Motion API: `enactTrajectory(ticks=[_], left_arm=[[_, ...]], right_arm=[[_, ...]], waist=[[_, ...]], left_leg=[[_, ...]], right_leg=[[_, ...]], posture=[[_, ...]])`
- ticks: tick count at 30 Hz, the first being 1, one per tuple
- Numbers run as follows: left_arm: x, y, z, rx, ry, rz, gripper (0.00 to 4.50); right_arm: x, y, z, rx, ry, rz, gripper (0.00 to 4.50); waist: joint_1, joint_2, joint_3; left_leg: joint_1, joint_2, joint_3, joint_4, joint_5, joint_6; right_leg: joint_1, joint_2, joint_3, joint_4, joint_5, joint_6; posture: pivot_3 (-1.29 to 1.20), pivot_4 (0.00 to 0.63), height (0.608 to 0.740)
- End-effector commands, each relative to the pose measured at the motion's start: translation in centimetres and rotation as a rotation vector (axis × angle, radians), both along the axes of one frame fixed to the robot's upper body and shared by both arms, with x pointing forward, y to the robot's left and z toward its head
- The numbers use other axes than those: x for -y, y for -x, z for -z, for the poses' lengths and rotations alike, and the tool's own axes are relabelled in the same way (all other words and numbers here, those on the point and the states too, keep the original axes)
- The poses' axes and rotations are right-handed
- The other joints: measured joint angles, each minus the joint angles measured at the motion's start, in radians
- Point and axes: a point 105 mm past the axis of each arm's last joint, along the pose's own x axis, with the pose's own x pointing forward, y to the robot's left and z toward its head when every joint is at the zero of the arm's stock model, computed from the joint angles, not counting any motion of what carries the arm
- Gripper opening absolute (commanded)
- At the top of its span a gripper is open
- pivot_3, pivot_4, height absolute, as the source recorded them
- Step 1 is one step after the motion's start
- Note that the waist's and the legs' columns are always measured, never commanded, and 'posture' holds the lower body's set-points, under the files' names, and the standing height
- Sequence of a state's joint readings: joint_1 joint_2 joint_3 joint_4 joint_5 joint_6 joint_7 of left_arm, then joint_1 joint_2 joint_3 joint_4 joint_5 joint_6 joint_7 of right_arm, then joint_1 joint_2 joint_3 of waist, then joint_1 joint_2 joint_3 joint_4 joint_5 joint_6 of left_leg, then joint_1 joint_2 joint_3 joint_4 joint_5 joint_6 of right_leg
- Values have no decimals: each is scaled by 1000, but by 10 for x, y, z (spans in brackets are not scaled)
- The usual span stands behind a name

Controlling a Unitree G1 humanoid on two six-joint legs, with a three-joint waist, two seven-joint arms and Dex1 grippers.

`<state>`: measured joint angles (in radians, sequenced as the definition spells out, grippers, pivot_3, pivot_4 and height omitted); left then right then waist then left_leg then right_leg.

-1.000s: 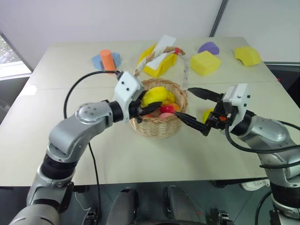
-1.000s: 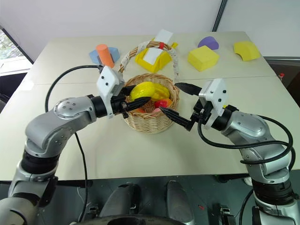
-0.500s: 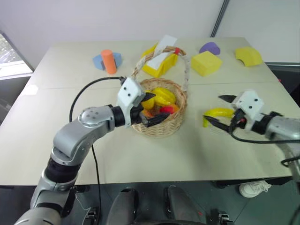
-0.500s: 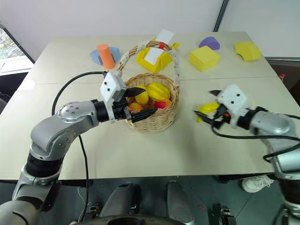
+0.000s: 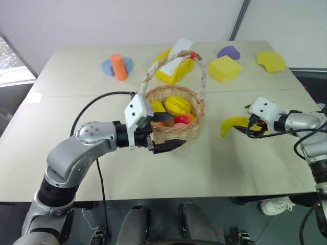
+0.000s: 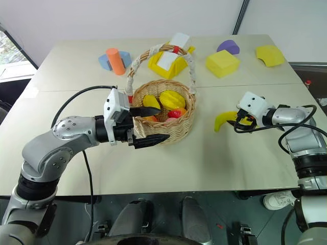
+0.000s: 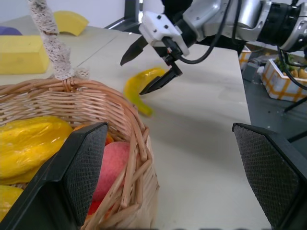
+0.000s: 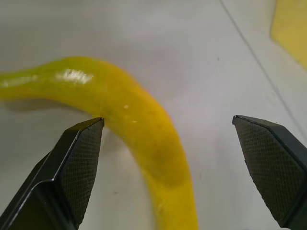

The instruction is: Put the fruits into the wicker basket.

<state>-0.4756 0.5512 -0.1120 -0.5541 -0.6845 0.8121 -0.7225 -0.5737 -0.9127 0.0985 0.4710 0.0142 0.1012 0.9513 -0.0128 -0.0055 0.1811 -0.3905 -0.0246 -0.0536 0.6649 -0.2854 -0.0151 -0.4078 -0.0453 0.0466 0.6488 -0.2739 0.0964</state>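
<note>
Table [image 5: 214,163] — banana [image 5: 232,124] half-hidden by right gripper [image 5: 249,127]

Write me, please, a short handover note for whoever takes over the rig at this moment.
Left claw: open, empty, level at the near side of the wicker basket.
Right claw: open, straddling the banana on the table, not gripping it yet.
Done: several fruits are in the basket.
Left: close on the banana and carry it to the basket. It is the one fruit I see outside the basket.
</note>
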Motion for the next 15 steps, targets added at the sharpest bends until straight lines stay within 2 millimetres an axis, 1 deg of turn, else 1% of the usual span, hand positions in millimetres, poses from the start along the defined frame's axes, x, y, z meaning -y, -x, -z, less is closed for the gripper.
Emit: enactTrajectory(ticks=[1, 3, 8, 9, 10, 13, 15], left_arm=[[3, 6, -8, 57, 13, 11, 4479], [3, 6, -8, 58, 13, 10, 4500], [2, 5, -8, 63, 13, 2, 4500], [2, 5, -8, 64, 12, 0, 4500], [1, 4, -8, 65, 14, -2, 4500], [-6, 1, -12, 75, 44, -25, 4500], [-16, -2, -14, 71, 68, -59, 4500]], right_arm=[[6, -4, -6, -35, -56, 5, 4250], [9, -3, -3, -72, -71, 8, 3659], [13, -3, -2, -79, -62, 4, 1044], [13, -3, -3, -75, -64, 5, 659], [13, -4, -6, -55, -68, 6, 487], [12, -4, -19, 36, -33, -9, 484], [9, 2, -30, 89, -21, -35, 484]], waist=[[0, 0, 0], [-1, 0, 0], [-3, 0, 0], [-4, 0, 0], [-4, 0, 0], [-3, 0, 0], [-2, 0, 0]], left_leg=[[0, 0, 0, 0, 0, 0], [0, 0, 0, 0, 0, 0], [0, 0, 0, 0, 0, 0], [0, 0, 0, 0, 0, 0], [0, 1, 0, 0, 0, 0], [0, 0, 0, 0, 0, 0], [0, 0, 0, 0, 0, 0]], right_leg=[[0, 0, 0, 0, 0, 0], [0, 0, 0, 0, 0, 0], [0, 0, 0, 0, 0, 0], [0, 0, 0, 0, 0, 0], [0, 0, 0, 0, 0, 0], [0, 0, 0, 1, 0, 0], [0, 0, 0, 1, 0, 0]], posture=[[0, 150, 740], [0, 150, 740], [0, 150, 740], [0, 150, 740], [0, 150, 740], [0, 150, 740], [0, 150, 740]])
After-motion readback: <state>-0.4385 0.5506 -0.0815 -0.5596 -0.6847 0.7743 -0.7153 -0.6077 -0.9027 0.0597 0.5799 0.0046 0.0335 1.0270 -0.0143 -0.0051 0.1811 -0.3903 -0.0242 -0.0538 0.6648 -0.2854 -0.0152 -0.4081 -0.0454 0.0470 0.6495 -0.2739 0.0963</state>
